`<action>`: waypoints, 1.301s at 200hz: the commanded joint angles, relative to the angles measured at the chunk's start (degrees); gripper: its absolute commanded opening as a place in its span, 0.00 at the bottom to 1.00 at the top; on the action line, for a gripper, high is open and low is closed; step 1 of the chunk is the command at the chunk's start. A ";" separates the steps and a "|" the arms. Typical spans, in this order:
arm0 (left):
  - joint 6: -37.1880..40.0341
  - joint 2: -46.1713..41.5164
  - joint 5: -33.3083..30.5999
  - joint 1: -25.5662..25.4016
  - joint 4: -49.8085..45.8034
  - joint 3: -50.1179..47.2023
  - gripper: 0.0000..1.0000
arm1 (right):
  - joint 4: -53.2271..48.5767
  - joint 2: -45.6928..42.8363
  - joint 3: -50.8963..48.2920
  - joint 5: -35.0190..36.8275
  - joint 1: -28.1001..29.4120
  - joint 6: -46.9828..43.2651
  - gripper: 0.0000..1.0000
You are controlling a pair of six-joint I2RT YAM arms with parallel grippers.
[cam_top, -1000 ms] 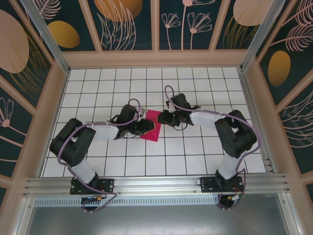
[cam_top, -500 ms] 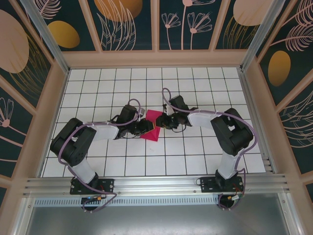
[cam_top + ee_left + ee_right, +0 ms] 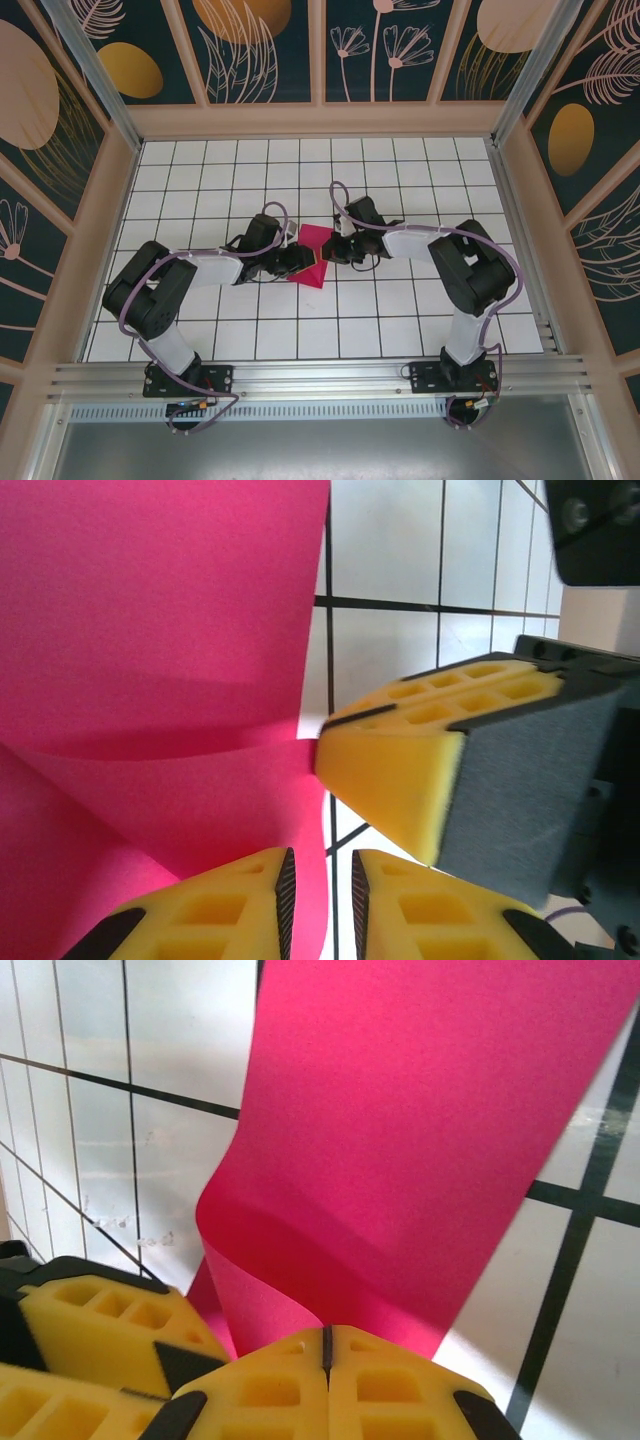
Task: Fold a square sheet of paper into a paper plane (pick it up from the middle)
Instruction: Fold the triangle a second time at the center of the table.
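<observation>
The magenta-pink square sheet of paper (image 3: 318, 238) lies creased on the white tiles between both arms. In the right wrist view one flap of the paper (image 3: 400, 1140) curls up off the floor into my right gripper (image 3: 325, 1345), whose jaws are pressed together on its edge. My left gripper (image 3: 318, 900) stands narrowly open, and the paper's (image 3: 150, 630) right edge runs into the gap beside one pad. From above, the left gripper (image 3: 308, 262) and right gripper (image 3: 333, 250) almost touch over the sheet. One of the right gripper's yellow fingers (image 3: 385, 780) sits just above the left jaws.
A white tiled floor (image 3: 400, 310) with black grid lines surrounds the sheet. Wooden-framed patterned walls (image 3: 320, 120) close the back and sides. An aluminium rail (image 3: 320, 375) with both arm bases runs along the near edge.
The right gripper has moved down onto the sheet and shut on its lifted flap. The left gripper stays at the sheet's left side, its jaws a little narrower.
</observation>
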 commanded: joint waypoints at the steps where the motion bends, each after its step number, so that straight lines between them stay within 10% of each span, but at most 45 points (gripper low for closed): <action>1: 0.90 -0.95 2.67 -0.35 3.77 0.78 0.26 | -1.41 1.04 0.09 1.56 0.17 -0.67 0.03; 260: 0.29 3.80 4.51 -0.71 6.01 -0.70 0.16 | -5.83 0.60 2.39 9.08 2.03 -1.43 0.03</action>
